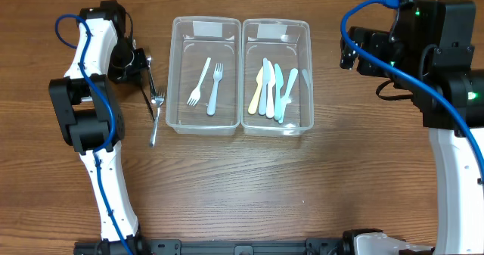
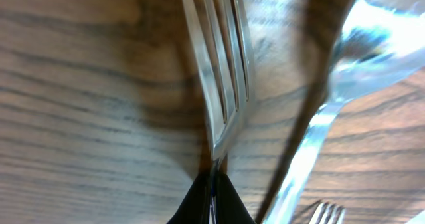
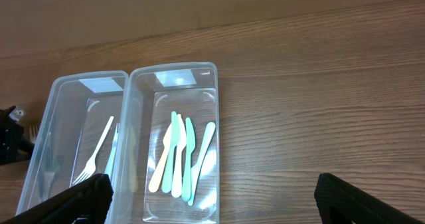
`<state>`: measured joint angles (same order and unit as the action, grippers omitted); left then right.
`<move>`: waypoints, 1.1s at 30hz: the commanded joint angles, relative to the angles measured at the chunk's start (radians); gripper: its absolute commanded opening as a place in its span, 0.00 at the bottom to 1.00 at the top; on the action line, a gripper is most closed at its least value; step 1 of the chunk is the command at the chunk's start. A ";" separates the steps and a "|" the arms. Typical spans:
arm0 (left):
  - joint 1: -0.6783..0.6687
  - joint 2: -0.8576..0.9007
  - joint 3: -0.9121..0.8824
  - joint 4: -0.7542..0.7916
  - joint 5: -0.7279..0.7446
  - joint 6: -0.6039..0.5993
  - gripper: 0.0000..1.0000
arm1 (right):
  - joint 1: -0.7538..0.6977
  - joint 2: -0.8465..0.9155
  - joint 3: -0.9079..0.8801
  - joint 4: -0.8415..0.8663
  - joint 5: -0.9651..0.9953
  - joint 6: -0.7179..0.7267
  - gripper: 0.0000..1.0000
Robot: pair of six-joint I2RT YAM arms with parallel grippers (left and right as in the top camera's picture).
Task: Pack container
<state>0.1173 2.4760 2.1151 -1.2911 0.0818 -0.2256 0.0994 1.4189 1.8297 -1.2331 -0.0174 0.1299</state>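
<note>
Our left arm [image 1: 91, 111] stands on its base at seven o'clock, stretches toward eleven o'clock and bends at the wrist. That turns our left gripper [image 1: 142, 64] toward three o'clock, low over the table. Its fingers [image 2: 229, 204] are pressed together on the neck of a metal fork [image 2: 222, 84]. Our right arm [image 1: 454, 157] stretches from five o'clock to two o'clock. Our right gripper [image 1: 350, 51] faces nine o'clock, held high, its fingers [image 3: 73, 197] spread wide apart.

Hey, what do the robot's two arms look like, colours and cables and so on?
Both arms have white tube links and black joint blocks. A blue cable runs along the left arm and loops above the right arm, which carries small green lights. The right gripper's fingers are black.
</note>
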 commanded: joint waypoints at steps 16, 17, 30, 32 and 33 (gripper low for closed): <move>-0.133 -0.458 -0.007 -0.065 -0.032 0.109 0.04 | -0.003 0.002 0.004 0.004 0.016 -0.003 1.00; -0.154 -0.460 -0.007 -0.065 -0.033 0.106 0.04 | -0.003 0.002 0.004 0.004 0.016 -0.003 1.00; -0.257 -0.452 -0.007 -0.060 -0.176 -0.048 0.04 | -0.003 0.002 0.004 0.004 0.016 -0.003 1.00; -0.230 -0.447 -0.008 -0.058 -0.188 -0.095 0.04 | -0.003 0.002 0.004 0.004 0.016 -0.003 1.00; -0.218 -0.446 -0.008 -0.055 -0.187 -0.114 0.08 | -0.003 0.002 0.004 0.004 0.016 -0.003 1.00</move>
<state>-0.1463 2.0144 2.1063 -1.3479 -0.0479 -0.2340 0.0998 1.4189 1.8297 -1.2331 -0.0174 0.1299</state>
